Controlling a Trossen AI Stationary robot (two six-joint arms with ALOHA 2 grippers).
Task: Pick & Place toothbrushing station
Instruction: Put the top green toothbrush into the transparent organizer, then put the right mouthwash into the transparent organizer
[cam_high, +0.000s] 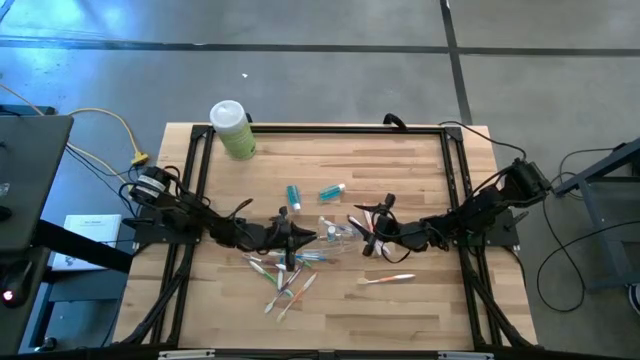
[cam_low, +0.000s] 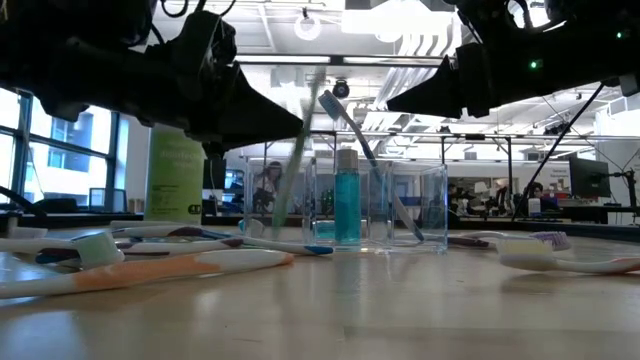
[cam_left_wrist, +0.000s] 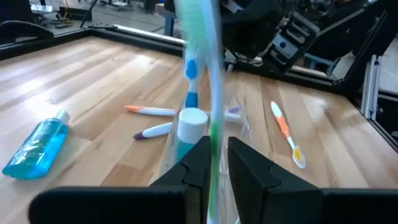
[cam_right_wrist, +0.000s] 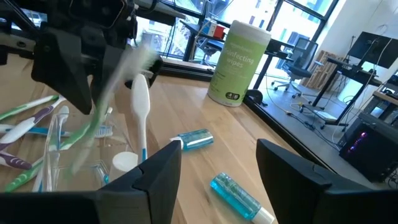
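Observation:
A clear cup (cam_low: 400, 205) stands at mid-table and holds a teal white-capped tube (cam_low: 347, 205) and a blue-white toothbrush (cam_low: 360, 140) that leans on its rim. My left gripper (cam_left_wrist: 216, 165) hovers over the cup's left side, fingers slightly apart. A blurred green toothbrush (cam_left_wrist: 214, 93) stands upright between them, its lower end down in the cup (cam_high: 335, 232). My right gripper (cam_high: 368, 235) is open, level, just right of the cup, with nothing between its fingers (cam_right_wrist: 161, 171). My left gripper has the green toothbrush's handle (cam_left_wrist: 214, 140) between its slightly parted fingers, which lie level and across it. A thin gap shows beside one finger. I cannot tell whether the other finger touches it. The toothbrush stands nearly upright, tilted a little (cam_low: 290, 170).
Several toothbrushes (cam_high: 282, 280) lie scattered near the front, and an orange-handled one (cam_high: 388, 279) lies to the right. Two teal tubes (cam_high: 292, 195) (cam_high: 332, 190) lie behind the cup. A pale-green wipes bottle (cam_high: 232, 128) stands at the far left corner. Black rails (cam_high: 452, 190) edge the table.

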